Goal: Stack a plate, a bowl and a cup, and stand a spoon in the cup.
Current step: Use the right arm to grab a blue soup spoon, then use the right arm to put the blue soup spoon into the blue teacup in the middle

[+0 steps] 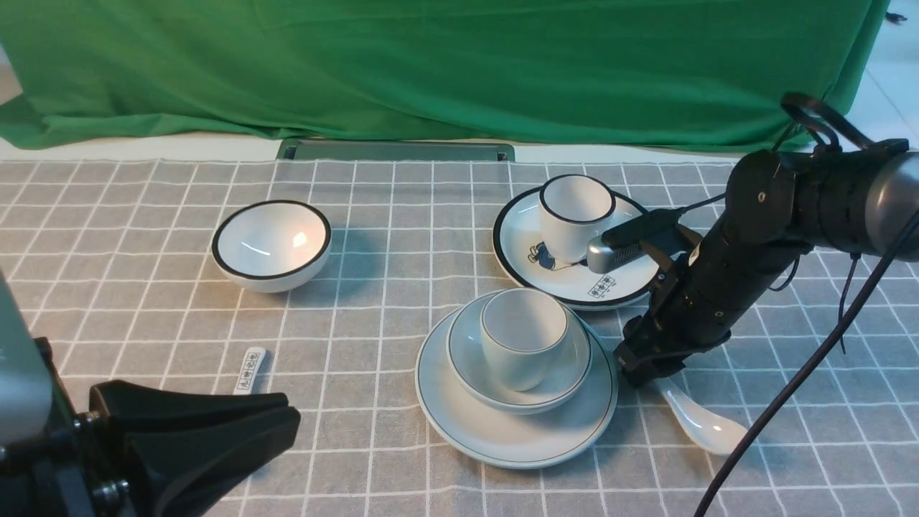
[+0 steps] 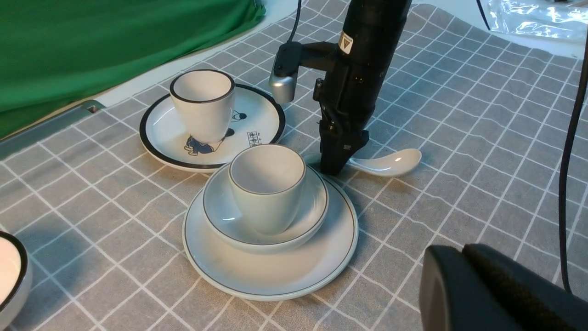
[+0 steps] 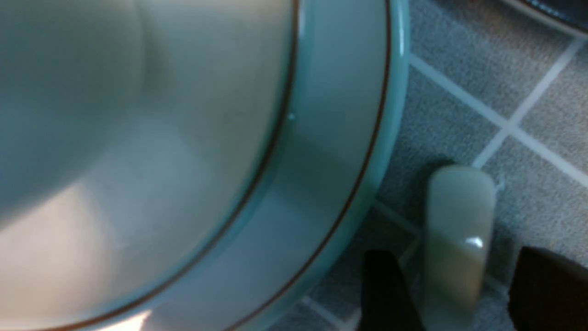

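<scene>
Down at the cloth, the right fingers (image 3: 386,294) stand spread apart, one on each side of the spoon's (image 3: 459,220) handle. A sliver of cloth shows between the handle and at least one of them, so they straddle it without clamping. The spoon (image 1: 700,424) lies flat on the tabletop just right of the plate (image 1: 502,438). Its handle end points toward the plate's rim and its scoop lies nearer the robot, face up.

On the plate sits the bowl (image 1: 560,384), and in the bowl stands the cup (image 1: 524,337), upright and empty. Just behind this stack, a black-rimmed plate (image 1: 617,287) with a cartoon figure carries a black-rimmed cup (image 1: 574,215); the right arm's wrist camera hangs over its right edge.

The left fingers (image 1: 215,424) are pressed together with nothing between them, raised over the near left corner, well apart from the stack. Just beyond them a printed spoon (image 1: 250,370) lies on the checked grey tablecloth (image 1: 143,301), and farther back on the left stands a black-rimmed bowl (image 1: 271,244), upright. A green backdrop (image 1: 431,64) hangs behind the tabletop.
</scene>
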You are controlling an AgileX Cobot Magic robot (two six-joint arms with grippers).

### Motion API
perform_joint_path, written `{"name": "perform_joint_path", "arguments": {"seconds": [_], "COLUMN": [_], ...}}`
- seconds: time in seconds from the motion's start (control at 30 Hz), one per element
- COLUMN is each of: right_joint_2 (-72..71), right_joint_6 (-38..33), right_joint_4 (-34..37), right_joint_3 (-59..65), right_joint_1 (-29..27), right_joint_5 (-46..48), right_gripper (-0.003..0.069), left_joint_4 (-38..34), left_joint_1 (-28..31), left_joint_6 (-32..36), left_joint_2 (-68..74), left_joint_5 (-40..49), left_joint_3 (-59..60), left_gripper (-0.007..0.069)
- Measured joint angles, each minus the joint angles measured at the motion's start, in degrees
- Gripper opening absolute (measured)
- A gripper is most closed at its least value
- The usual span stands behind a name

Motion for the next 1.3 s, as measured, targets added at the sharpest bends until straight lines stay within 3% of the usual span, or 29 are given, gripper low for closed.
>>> {"name": "perform_joint_path", "arguments": {"seconds": [0.23,0.33,0.4,0.43,0.77,0.9,0.97,1.0,1.03,1.07,1.13,1.23,1.3], "right_joint_2": [0.3,0.8,1.3,1.3,-10.8,-22.9,-27.9,-28.5,-28.6,-28.1,-26.4,-22.5,-20.2], "right_joint_6": [0.1,0.1,0.1,0.1,3.1,4.4,4.5,5.0,5.4,7.9,12.0,18.3,20.7], "right_joint_4": [-0.4,-0.6,-0.8,-0.9,-1.5,0.4,3.2,3.7,3.7,4.1,3.5,-0.3,-1.8], "right_joint_3": [0.0,-0.1,-0.6,-0.7,0.5,6.1,14.7,17.6,19.1,24.3,28.5,30.2,29.6], "right_joint_1": [0.0,0.0,0.0,0.0,1.2,5.4,10.0,11.6,12.0,15.6,18.6,20.8,20.8], "right_joint_5": [-0.4,0.6,2.3,2.7,9.9,-6.9,-29.9,-37.5,-39.4,-55.7,-69.0,-82.3,-85.7], "right_gripper": [0.0388,0.0314,0.0192,0.0169,0.017,0.017,0.017,0.017,0.017,0.017,0.017,0.017,0.017], "left_joint_4": [0.0,0.0,0.0,0.0,0.0,0.2,0.7,0.9,1.0,1.1,1.1,1.3,1.4], "left_joint_1": [0.0,0.0,0.0,0.0,0.0,0.0,0.0,0.0,0.0,0.0,0.0,0.0,0.0], "left_joint_6": [-0.2,-0.2,-0.2,-0.2,-0.2,-0.2,-0.1,0.0,0.0,0.0,0.0,0.0,0.0], "left_joint_2": [0.0,0.0,0.0,0.0,0.0,0.0,0.0,0.0,0.0,0.0,0.0,0.0,0.0], "left_joint_5": [0.0,0.0,0.4,0.6,4.3,4.4,4.4,4.3,4.3,4.3,4.3,4.3,4.3], "left_joint_3": [0.0,0.0,0.0,0.0,0.0,0.0,0.0,0.0,0.0,0.0,0.0,0.0,0.0], "left_gripper": [0.001,0.001,0.001,0.001,0.001,0.001,0.001,0.001,0.001,0.001,0.001,0.001,0.001]}}
